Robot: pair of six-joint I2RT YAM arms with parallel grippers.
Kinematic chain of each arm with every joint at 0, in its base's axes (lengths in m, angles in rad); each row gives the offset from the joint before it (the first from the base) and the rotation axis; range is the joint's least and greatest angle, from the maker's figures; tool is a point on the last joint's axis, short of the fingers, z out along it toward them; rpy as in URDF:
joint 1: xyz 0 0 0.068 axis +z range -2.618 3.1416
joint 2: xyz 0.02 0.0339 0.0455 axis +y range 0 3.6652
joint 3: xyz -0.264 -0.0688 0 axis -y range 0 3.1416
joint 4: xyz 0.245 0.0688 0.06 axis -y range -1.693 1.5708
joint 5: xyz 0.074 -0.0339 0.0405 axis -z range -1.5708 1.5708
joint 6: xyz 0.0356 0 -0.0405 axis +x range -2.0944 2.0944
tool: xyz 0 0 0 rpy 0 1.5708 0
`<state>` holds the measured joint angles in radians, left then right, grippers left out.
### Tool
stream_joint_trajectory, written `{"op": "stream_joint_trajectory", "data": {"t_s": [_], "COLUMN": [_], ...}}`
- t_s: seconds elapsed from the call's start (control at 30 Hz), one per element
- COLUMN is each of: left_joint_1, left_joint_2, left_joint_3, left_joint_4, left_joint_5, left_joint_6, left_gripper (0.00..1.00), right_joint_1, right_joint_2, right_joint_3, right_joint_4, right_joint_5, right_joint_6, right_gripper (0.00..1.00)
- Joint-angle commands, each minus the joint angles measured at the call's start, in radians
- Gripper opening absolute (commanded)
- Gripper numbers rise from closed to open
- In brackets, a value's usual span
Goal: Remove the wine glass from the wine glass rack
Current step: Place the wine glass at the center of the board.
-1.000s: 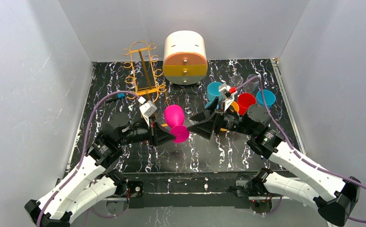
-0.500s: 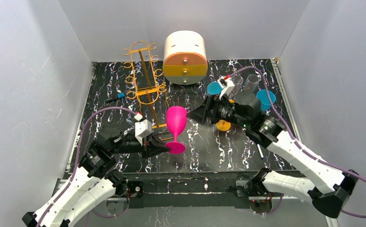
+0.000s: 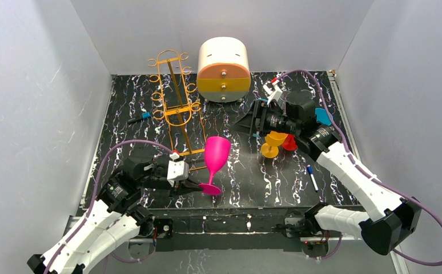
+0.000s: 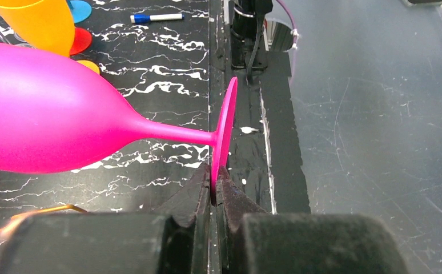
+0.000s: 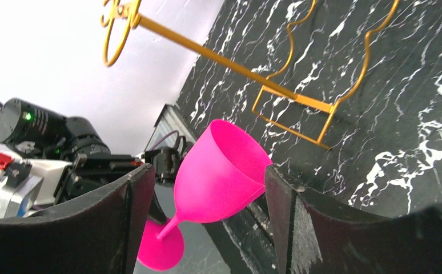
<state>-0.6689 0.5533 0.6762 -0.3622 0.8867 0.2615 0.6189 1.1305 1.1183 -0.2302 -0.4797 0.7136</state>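
Moved since a second ago: the left arm has drawn back toward the near edge, carrying the wine glass (image 3: pixel 216 157) with it; the right arm has moved toward the far edge.
Glass now: clear of the wine glass rack (image 3: pixel 177 108), tilted, just in front of its base.
Left gripper (image 4: pixel 214 182): clamped on the rim of the glass's foot only.
Right gripper (image 3: pixel 238 127): jaws wide apart, nothing between them.
Risk, grip: such a thin pinch could let the heavy bowl swing or slip out.
Risk, release: let go while tilted, the glass would probably topple.
Risk, right arm: it could knock the orange cup (image 3: pixel 273 140) close by.
Writing: none I can read.
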Motion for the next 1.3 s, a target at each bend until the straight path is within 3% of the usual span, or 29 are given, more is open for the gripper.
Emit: {"op": "stream_joint_trajectory", "data": {"t_s": [0.0,0.13,0.23,0.4,0.5,0.73,0.87,1.1,1.27], "left_joint_1": [0.004,0.003,0.004,0.005,0.004,0.004,0.003,0.003,0.004], "left_joint_2": [-0.012,-0.013,-0.006,0.012,0.018,0.054,0.027,0.008,-0.03], "left_joint_3": [0.028,0.031,0.039,0.05,0.056,0.068,0.061,0.052,0.044], "left_joint_4": [-0.032,-0.028,-0.028,-0.027,-0.027,-0.028,-0.031,-0.025,-0.014], "left_joint_5": [-0.025,-0.025,-0.005,0.026,0.048,0.103,0.097,0.081,0.038], "left_joint_6": [0.082,0.094,0.099,0.087,0.103,0.101,0.096,0.056,0.054], "left_gripper": [0.0,0.0,0.0,0.0,0.0,0.0,0.0,0.0,0.0], "right_joint_1": [-0.006,-0.005,-0.005,-0.006,-0.007,-0.007,-0.01,-0.042,-0.085], "right_joint_2": [-0.017,0.0,0.036,0.134,0.2,0.295,0.314,0.317,0.329], "right_joint_3": [0.017,-0.017,0.014,0.085,0.147,0.188,0.211,0.201,0.209], "right_joint_4": [0.033,0.158,0.137,0.146,0.071,0.07,-0.016,0.004,0.008], "right_joint_5": [0.083,-0.078,-0.088,-0.243,-0.266,-0.492,-0.5,-0.522,-0.561], "right_joint_6": [-0.002,0.005,-0.013,-0.002,-0.024,-0.003,-0.038,-0.003,0.033], "right_gripper": [0.77,0.78,0.74,0.74,0.73,0.62,0.59,0.63,0.61]}}
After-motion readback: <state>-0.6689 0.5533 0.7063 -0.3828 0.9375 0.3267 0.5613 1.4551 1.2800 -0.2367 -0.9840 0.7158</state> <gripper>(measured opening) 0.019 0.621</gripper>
